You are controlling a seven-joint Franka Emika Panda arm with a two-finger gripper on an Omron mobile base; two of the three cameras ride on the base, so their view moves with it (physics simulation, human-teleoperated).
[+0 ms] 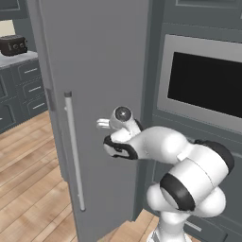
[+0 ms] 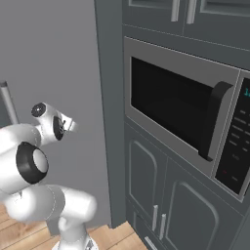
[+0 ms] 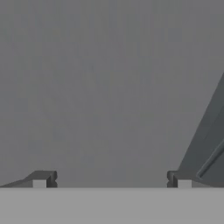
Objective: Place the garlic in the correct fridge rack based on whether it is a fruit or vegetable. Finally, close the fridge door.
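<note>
Pushing at the fridge door (image 1: 94,94), claw (image 3: 112,179) spread wide and empty; could skid off that flat panel, leaving it ajar.

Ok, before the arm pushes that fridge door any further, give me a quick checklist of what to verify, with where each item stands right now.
1. Gripper empty, fingers apart: ok; the hand view shows nothing between the tips.
2. Gripper faces the fridge door: ok; plain grey panel lies straight ahead of it.
3. Gripper clear of the door handle: ok; the bar stands to the left of the hand in the left base view.
4. Door fully shut: no, it stands angled out from the cabinet.
5. Garlic on the right rack: cannot tell; the door hides the fridge interior.
6. Microwave out of the arm's way: ok.
</note>
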